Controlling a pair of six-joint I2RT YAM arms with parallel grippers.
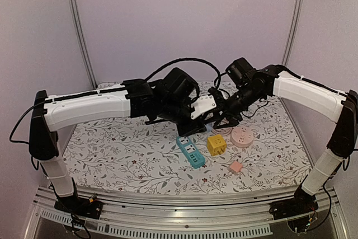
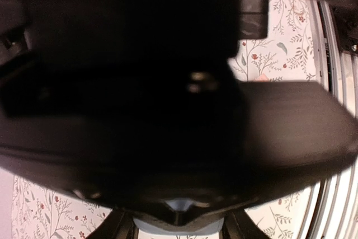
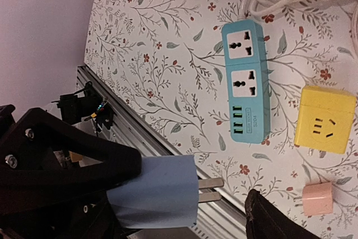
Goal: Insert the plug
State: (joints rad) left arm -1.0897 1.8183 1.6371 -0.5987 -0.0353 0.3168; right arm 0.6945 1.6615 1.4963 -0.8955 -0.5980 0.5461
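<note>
Right wrist: plug (image 3: 154, 191) horizontal, prongs (image 3: 208, 183) rightward

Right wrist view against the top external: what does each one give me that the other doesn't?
Only the right wrist: the blue plug, two prongs bare, clamped in the left hand. Only the top external: the left arm and right arm meeting over the table, plus a round pink socket. Both: the teal power strip, yellow cube socket and small pink adapter.

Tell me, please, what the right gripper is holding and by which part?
Nothing; the light blue plug is clamped by its body in the left gripper; prongs free.
</note>
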